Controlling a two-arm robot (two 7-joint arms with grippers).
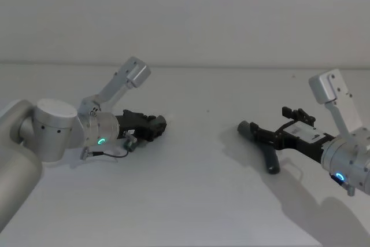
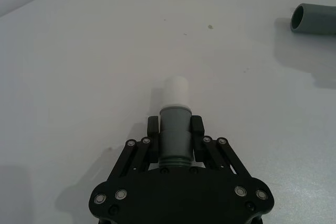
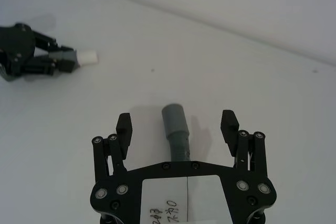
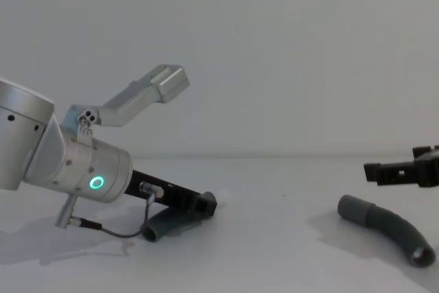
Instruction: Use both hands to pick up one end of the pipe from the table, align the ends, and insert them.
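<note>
Currently, table (image 1: 191, 206): plain, flat, matt white surface; the two hose pieces are well apart on it.
Left gripper (image 2: 175, 125): black, angular, two-finger unit on a fat silver cylindrical wrist (image 1: 92, 124) with a green ring light (image 1: 102, 140). It sits low at the left, tilted down toward the table.
Left fingers (image 2: 153, 125): clenched on the lighter grey smooth cuff (image 2: 175, 140) of the shorter hose piece (image 4: 168, 223).
Shorter hose piece: curved, dark grey, flexible. Its narrower white tip (image 2: 175, 92) projects past the fingertips and points toward the right side. Its rear end is low at the table, beneath the wrist.
Right gripper (image 3: 177, 124): black, angular, two-finger unit; reaches in from the right, just above the longer hose piece (image 4: 387, 228).
Right fingers (image 3: 124, 124): released and spread wide, one on each side of the plain grey socket cuff (image 3: 175, 116), touching neither side.
Longer hose piece: curved, dark grey, flexible. It lies on the table at the right, with its open socket mouth (image 2: 302, 19) turned toward the left side.
</note>
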